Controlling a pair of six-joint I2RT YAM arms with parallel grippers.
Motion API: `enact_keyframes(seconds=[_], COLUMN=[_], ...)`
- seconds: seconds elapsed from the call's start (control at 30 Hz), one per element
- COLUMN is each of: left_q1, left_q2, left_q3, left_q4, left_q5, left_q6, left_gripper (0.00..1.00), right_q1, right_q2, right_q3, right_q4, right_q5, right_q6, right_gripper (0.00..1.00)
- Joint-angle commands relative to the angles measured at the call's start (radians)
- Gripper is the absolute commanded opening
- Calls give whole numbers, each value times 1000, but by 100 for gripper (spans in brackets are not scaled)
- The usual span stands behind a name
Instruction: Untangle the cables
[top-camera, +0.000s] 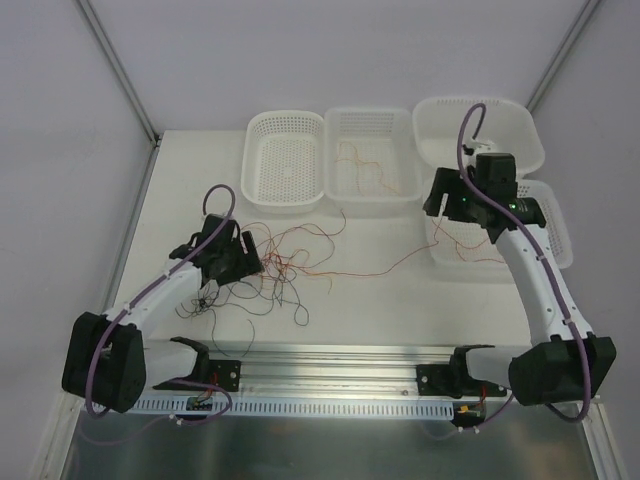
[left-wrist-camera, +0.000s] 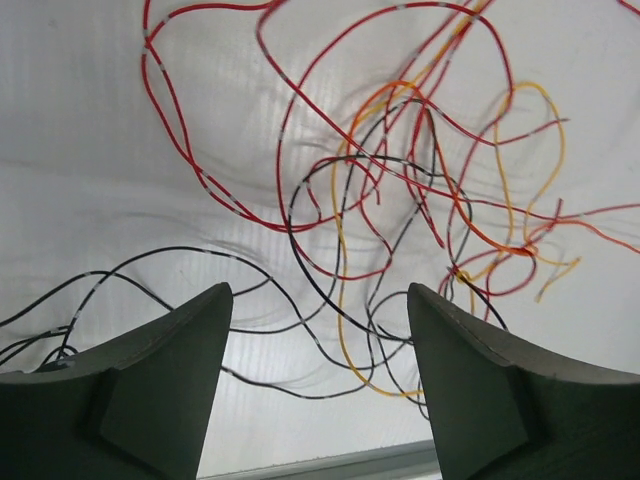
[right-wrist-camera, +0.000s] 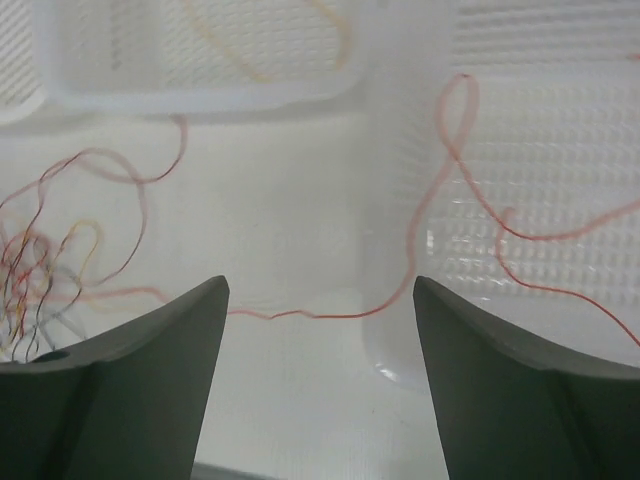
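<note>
I was partway through the sorting. Most of the cables lay in a loose knot of red, orange and black on the table, just under my left gripper, whose fingers stood apart with nothing between them. One red strand trailed from the knot across to the near right basket, where my right gripper hung, also spread and empty; in its wrist view the strand's far end lay looped inside the basket. An orange wire sat alone in the middle basket.

I judged the next move to be freeing that red strand's tail from the knot: pin the clump with the left and draw the strand out slowly, since the loops crossed closely.

The table was matt white, with a metal rail at its near edge and plain pale walls around it.
</note>
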Motion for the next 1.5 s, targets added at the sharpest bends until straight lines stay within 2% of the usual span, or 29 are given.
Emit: enact_keyframes(seconds=[0.0, 0.1, 0.3, 0.53, 0.83, 0.93, 1.0, 1.03, 1.1, 1.13, 1.23, 1.27, 1.33, 1.43, 1.47], left_q1=[-1, -2, -40, -160, -223, -228, -231, -232, -234, -238, -240, -240, -238, -240, -238], left_q2=[-83, -149, -220, -150, -12, 27, 53, 73, 94, 114, 145, 165, 194, 232, 238], left_q3=[-1, -9, -1, -6, 26, 42, 52, 57, 69, 72, 78, 78, 81, 89, 91], left_q4=[-9, -9, -9, 28, 78, 89, 98, 101, 105, 106, 105, 106, 105, 105, 106], left_q5=[103, 177, 299, 195, 97, 76, 59, 56, 45, 39, 8, -1, -16, -42, -59], left_q6=[36, 45, 71, 31, -29, -39, -49, -52, -62, -65, -78, -87, -92, -89, -87], left_gripper=[72, 80, 87, 86, 81, 79, 77, 77, 76, 74, 68, 65, 60, 51, 41], right_q1=[142, 317, 469, 569, 649, 664, 672, 675, 682, 684, 689, 689, 689, 689, 687], right_q2=[-38, 42, 279, 500, 626, 637, 636, 633, 617, 608, 552, 530, 463, 366, 331], right_q3=[-25, -35, -55, 24, 49, 31, 23, 20, 17, 17, 11, 4, 1, 14, 23], right_q4=[13, -15, -27, -22, -8, 7, 10, 7, 1, -13, -39, -45, -71, -128, -140], right_q5=[-202, -294, -287, -181, -135, -127, -115, -112, -104, -106, -98, -92, -84, -92, -95], right_q6=[-155, -247, -337, -410, -421, -418, -418, -423, -424, -427, -439, -443, -443, -444, -444], right_gripper=[79, 79, 78, 78, 73, 66, 56, 44, 33, 24, 12, 5, 1, 1, 1])
